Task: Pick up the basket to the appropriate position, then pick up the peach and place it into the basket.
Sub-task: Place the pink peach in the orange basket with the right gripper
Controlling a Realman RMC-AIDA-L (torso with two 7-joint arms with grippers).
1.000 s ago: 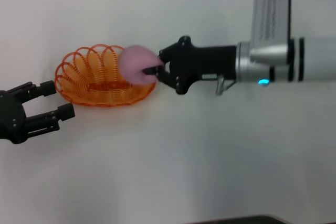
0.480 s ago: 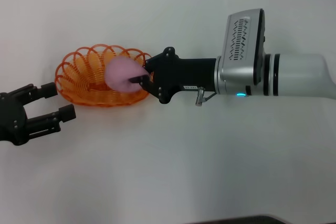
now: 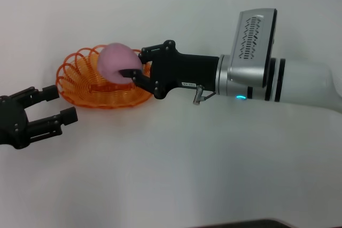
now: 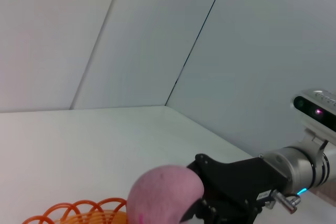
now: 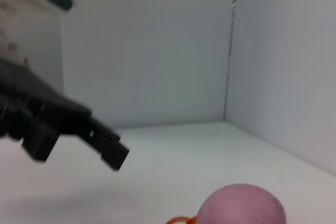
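The orange looped-wire basket (image 3: 85, 86) sits on the white table at the left. My right gripper (image 3: 130, 68) reaches in from the right and is shut on the pink peach (image 3: 116, 61), holding it over the basket's middle. The peach also shows in the left wrist view (image 4: 165, 195) with the basket's rim (image 4: 79, 211) below it, and in the right wrist view (image 5: 242, 204). My left gripper (image 3: 52, 103) is open and empty, just left of and in front of the basket, apart from it. It also shows in the right wrist view (image 5: 113, 156).
The white table (image 3: 176, 174) stretches bare to the front and right. Pale walls stand behind in the wrist views. The right arm's silver forearm (image 3: 256, 70) spans the table's right half.
My right gripper has carried the peach leftward, from the basket's right rim to above its middle. The left gripper has stayed still.
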